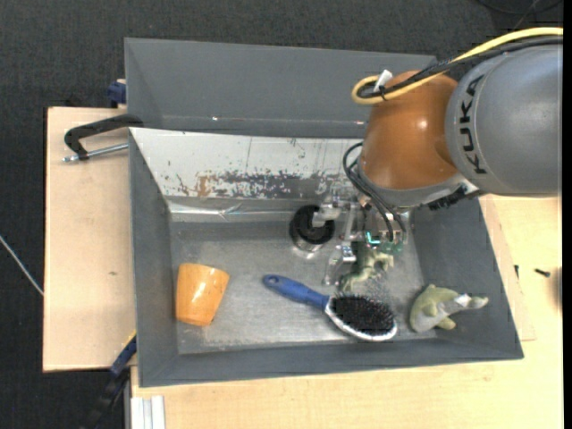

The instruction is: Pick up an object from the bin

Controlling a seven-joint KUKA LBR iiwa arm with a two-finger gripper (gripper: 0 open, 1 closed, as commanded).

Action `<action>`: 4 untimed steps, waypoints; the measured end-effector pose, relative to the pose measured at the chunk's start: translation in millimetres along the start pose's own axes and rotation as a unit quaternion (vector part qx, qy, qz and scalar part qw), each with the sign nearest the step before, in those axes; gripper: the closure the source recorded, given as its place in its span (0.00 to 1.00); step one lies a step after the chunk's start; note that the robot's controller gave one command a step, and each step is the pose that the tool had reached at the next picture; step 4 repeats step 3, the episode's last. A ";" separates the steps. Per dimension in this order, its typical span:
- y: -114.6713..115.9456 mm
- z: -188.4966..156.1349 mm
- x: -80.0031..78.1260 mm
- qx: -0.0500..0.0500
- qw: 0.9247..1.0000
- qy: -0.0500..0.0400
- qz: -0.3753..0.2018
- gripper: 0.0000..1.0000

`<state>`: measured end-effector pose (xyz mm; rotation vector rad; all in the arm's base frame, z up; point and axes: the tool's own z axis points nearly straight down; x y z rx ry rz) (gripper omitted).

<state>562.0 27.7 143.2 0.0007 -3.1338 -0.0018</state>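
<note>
Far off to the left of the bin (pixel 268 88) I see an orange plastic cup (pixel 200 294) on the floor, its wider end turned to the far side. Nearer the middle lies a hairbrush (pixel 340 308), its blue handle pointing left and far, its black-bristled oval head close to the near wall. Just right of that head sits a pale greenish soft toy (pixel 438 308). A small black round piece (pixel 310 225) rests by the far wall.

A grey KUKA-lettered arm (pixel 523 123) carries an orange wrist cover (pixel 407 137), yellow cable (pixel 527 34) and metal claw (pixel 362 248).
</note>
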 end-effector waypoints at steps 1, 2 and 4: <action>-6.4 45.2 -16.8 -0.002 0.998 -0.013 0.053 0.00; -7.6 42.6 -23.0 -0.002 0.998 -0.025 0.055 1.00; -8.7 -96.2 -23.4 0.001 0.998 -0.012 -0.056 1.00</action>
